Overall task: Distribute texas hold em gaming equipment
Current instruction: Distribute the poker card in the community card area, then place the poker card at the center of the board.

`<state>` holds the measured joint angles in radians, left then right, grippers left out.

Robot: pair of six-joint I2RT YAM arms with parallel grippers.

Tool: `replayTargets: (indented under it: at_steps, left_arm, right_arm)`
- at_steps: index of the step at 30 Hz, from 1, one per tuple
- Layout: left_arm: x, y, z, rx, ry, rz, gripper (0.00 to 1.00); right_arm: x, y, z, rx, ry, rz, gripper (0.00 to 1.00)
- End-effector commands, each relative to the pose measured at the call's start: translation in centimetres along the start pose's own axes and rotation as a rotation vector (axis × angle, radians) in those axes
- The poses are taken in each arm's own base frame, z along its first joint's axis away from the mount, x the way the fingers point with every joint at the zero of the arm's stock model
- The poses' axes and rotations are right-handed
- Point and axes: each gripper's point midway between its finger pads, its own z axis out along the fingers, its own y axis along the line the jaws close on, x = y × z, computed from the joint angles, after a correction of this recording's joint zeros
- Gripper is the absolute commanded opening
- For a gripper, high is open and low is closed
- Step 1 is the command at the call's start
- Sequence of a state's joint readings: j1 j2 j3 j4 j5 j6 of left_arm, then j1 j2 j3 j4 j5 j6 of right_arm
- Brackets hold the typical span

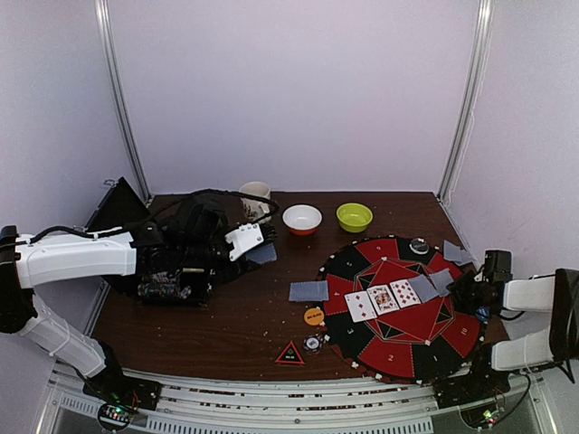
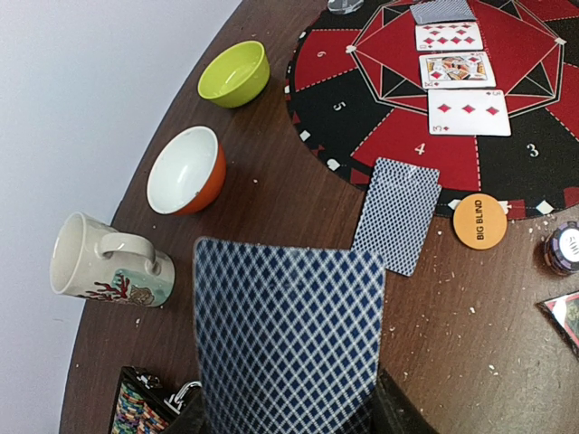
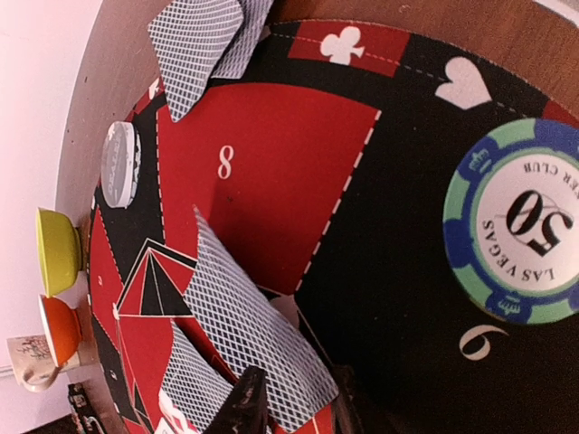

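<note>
Blue-backed card [image 2: 289, 334] sat clamped between the left gripper's [image 2: 291, 418] jaws, above the wooden table [image 2: 271, 208], left of the red-and-black mat [image 2: 407, 145]. The right gripper [image 3: 288, 411] pinched a second card [image 3: 244, 334] over the mat's right side, near a green chip [image 3: 516, 221].

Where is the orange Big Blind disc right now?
Top view: the Big Blind disc lies on the table just off the poker mat's left edge, between a face-down card and a small chip.

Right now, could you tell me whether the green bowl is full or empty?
Empty: the left wrist view looks into the green bowl and shows only its bare inside.
</note>
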<state>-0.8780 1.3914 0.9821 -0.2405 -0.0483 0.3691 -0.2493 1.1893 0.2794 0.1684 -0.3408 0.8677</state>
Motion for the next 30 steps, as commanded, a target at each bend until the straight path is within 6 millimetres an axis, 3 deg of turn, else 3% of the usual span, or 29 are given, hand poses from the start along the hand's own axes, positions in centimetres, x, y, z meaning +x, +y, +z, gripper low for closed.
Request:
replayTargets:
  at_steps: [1,8,12,18,22,25,30]
  left_arm:
    - [-1.0,0.2,-0.2,-0.011,-0.036,0.008,0.44]
    - [-1.0,0.2,-0.1,-0.010,-0.036,0.008,0.44]
    - [-1.0,0.3,-0.1,-0.012,-0.038,0.005,0.44]
    - [0.1,0.0,0.7,-0.023,-0.014,0.001,0.44]
    - [1.1,0.0,1.1,-0.033,0.027,-0.061,0.44]
    - [2.3,-0.8,0.6,-0.008,0.065,-0.193,0.44]
    - [7.1,-3.7,0.7,0.022,0.169,-0.500,0.44]
  right_arm:
    - [0.0,-1.5,-0.9,0.094,-0.005,0.033,0.31]
    - [-5.0,1.5,-4.3,0.116,-0.189,-0.062,0.59]
    - [-7.8,5.3,-6.0,0.084,-0.240,-0.197,0.62]
    - [-9.6,11.2,-7.5,-0.006,-0.242,-0.379,0.63]
    - [-9.0,16.2,-8.7,-0.075,-0.260,-0.554,0.64]
    - [-7.0,19.6,-9.0,-0.115,-0.246,-0.707,0.64]
    - [-4.0,22.4,-8.0,-0.208,-0.169,-0.798,0.65]
